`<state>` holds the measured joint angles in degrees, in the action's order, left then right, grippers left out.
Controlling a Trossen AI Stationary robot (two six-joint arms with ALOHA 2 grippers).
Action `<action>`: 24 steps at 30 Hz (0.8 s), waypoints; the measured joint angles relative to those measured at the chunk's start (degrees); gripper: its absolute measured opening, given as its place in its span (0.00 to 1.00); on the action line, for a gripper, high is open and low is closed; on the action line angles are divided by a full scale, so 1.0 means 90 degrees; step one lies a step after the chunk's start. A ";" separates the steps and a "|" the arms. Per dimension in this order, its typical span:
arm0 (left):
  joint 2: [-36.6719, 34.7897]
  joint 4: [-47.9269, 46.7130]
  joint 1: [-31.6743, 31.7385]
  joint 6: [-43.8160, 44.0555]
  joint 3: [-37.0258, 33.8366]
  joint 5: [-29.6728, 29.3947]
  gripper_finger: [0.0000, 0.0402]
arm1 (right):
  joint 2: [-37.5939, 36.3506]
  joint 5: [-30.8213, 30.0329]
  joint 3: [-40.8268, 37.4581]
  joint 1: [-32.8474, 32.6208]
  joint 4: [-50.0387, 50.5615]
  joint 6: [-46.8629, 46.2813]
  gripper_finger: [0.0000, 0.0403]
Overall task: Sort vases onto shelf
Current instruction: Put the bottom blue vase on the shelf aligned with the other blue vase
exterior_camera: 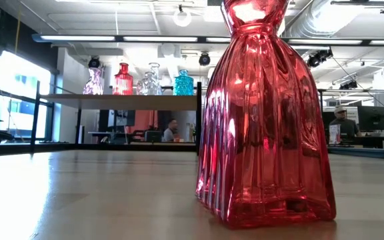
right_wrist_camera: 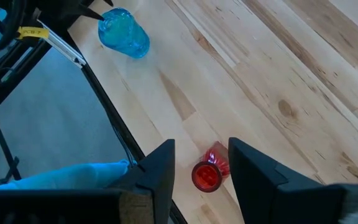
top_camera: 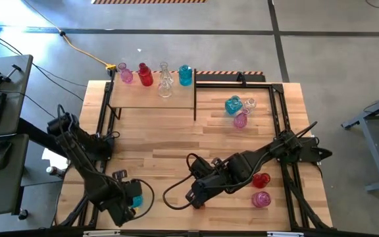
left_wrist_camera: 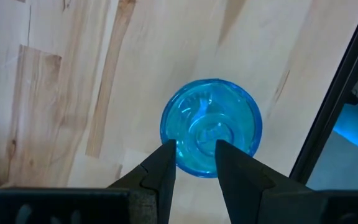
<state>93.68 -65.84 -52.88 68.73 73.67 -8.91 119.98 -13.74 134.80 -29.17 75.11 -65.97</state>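
A teal-blue vase (left_wrist_camera: 210, 118) is under my left gripper (left_wrist_camera: 196, 149), near the table's near left corner (top_camera: 135, 197). My left gripper points straight down and is not yet shut on it. A red vase (exterior_camera: 265, 120) stands on its base close to the near edge. My right gripper (right_wrist_camera: 202, 152) hangs above it, slanting down. Its fingers are apart and show the vase (right_wrist_camera: 207, 174) through the gap without touching it. The shelf (top_camera: 153, 99) at the far left carries a pink, a red, a clear and a teal vase (top_camera: 185, 75). My left gripper comes at the teal-blue vase from above, fingers pointing down. The two fingertips (left_wrist_camera: 166, 152) stand on either side of the vase's top (left_wrist_camera: 197, 138); they are apart and pinch nothing yet. The vase stays upright below them. Whether its base is on the table, I cannot tell.
More vases stand on the table: a teal, a clear and a pink one (top_camera: 241, 120) at the far right, and a red (top_camera: 261, 180) and a pink one (top_camera: 260, 199) at the near right. A black frame (top_camera: 278, 112) runs along the right side. Bare wood lies between the arms.
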 joint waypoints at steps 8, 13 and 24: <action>0.0016 0.0017 0.0012 -0.0039 0.0000 -0.0002 0.26 | 0.0000 0.0000 0.0000 0.0000 0.0000 0.0000 0.32; 0.0034 0.0022 0.0025 -0.0024 -0.0003 0.0007 0.26 | 0.0000 0.0002 0.0000 0.0000 0.0000 0.0000 0.32; -0.0006 0.0766 0.0056 0.0347 -0.0726 0.0396 0.26 | 0.0000 0.0058 0.0000 0.0000 0.0000 0.0037 0.32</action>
<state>93.62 -58.95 -52.38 71.85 67.13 -5.34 119.98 -13.21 134.80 -29.17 75.11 -65.64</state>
